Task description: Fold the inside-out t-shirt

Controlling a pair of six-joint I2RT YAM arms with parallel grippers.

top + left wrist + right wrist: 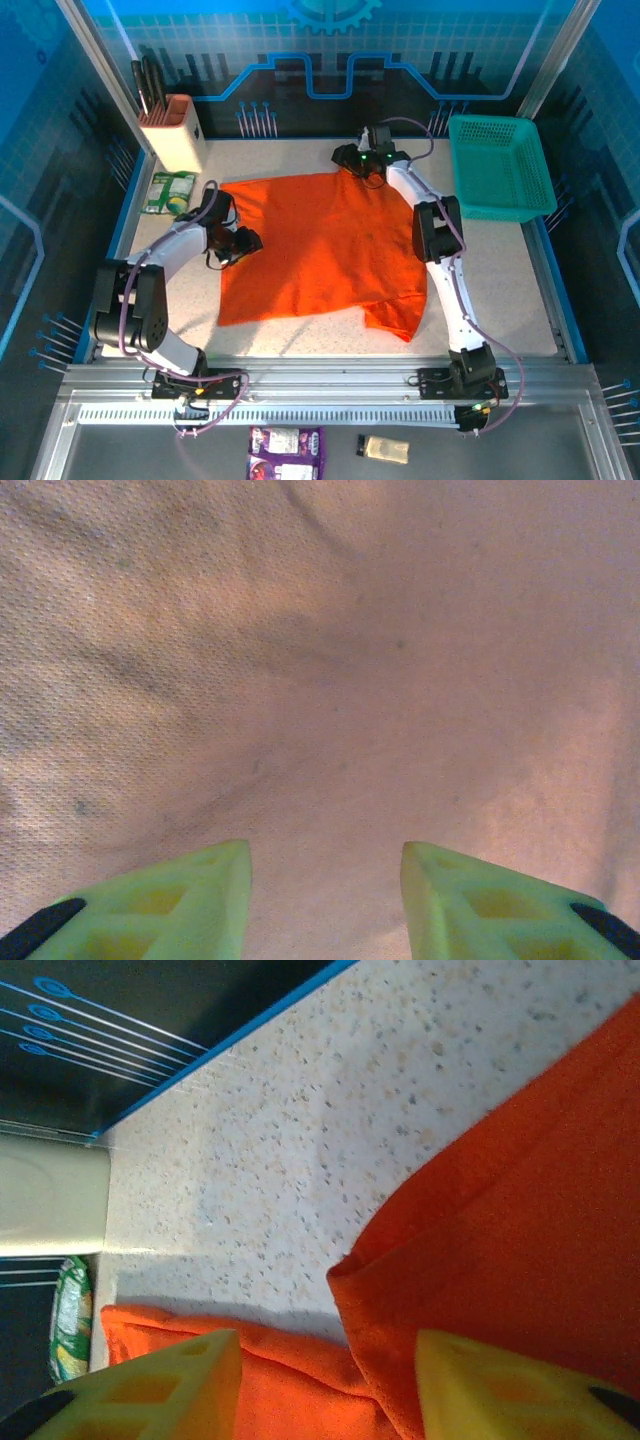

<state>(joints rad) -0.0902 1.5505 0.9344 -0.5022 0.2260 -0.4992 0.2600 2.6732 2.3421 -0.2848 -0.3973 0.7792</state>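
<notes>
The inside-out t-shirt [320,250] lies spread across the middle of the table, bright orange, with a sleeve or corner hanging toward the front right. My left gripper [243,243] sits at the shirt's left edge. In the left wrist view its green fingers stand apart [325,905] just above the cloth [350,680]. My right gripper [363,163] is at the shirt's far edge. Its yellow fingers are apart [330,1390] over a folded hem of the shirt [520,1220], with bare table beyond.
A teal-green mesh basket [497,165] stands at the back right. A knife block [172,130] and a green packet [168,192] sit at the back left. Two small packets [286,450] lie below the arm bases.
</notes>
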